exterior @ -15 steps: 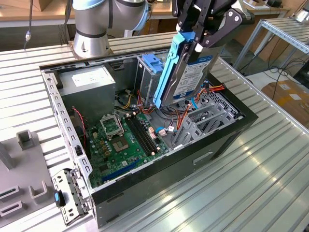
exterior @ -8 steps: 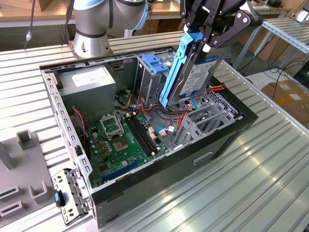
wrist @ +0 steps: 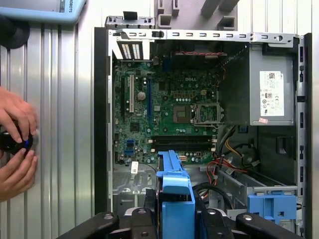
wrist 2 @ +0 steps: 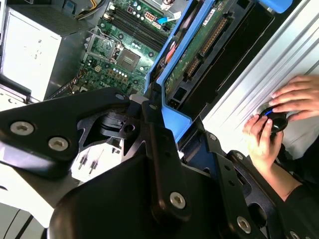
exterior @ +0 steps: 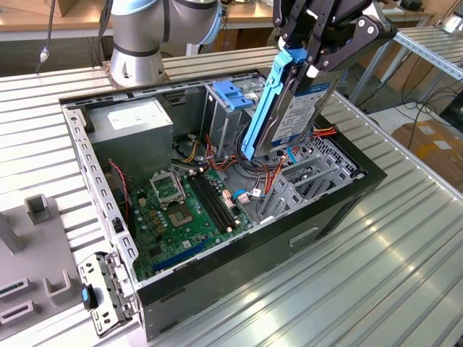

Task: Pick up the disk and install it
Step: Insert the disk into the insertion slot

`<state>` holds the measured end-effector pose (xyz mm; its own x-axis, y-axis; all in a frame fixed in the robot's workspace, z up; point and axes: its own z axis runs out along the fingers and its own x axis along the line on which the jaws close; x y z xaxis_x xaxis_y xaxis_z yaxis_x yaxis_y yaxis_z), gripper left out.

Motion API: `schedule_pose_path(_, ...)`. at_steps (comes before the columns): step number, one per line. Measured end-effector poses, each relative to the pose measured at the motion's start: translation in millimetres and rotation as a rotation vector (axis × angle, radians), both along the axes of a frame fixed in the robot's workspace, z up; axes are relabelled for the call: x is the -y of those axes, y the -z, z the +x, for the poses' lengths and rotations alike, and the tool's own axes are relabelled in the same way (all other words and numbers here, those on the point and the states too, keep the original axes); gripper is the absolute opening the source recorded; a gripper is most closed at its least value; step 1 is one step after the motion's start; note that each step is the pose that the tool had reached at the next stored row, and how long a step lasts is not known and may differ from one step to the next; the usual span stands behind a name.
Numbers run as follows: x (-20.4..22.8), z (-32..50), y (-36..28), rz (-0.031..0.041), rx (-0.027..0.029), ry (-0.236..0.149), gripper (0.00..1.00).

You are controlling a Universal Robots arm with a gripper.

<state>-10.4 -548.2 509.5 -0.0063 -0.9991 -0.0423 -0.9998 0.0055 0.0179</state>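
Note:
The disk [exterior: 293, 108] is a grey metal drive with a white label and blue side rails. It hangs tilted, nearly on edge, above the open computer case [exterior: 289, 242], over the bay area toward the exterior view's right. My gripper [exterior: 309, 66] is shut on its upper end. In the second wrist view the disk [wrist 2: 199, 47] shows its green circuit-board side between my black fingers [wrist 2: 152, 117]. The first wrist view shows the disk's blue rail [wrist: 174, 196] end-on between the gripper's black links.
Inside the case lie the motherboard [exterior: 184, 210], a grey power-supply box [exterior: 137, 126] and a metal cage with a light-blue top [exterior: 231, 97], close beside the disk. Red and orange cables run below it. A person's hands [wrist: 15, 144] hold a black device on the table beside the case.

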Motion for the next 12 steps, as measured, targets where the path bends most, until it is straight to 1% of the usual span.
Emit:
schedule_pose_path(8, 0.0, 0.6, 0.0, 0.0, 0.0, 0.0, 0.37)
schedule_pose_path(12, 0.0, 7.4, 0.2, 0.0, 0.0, 0.0, 0.37)
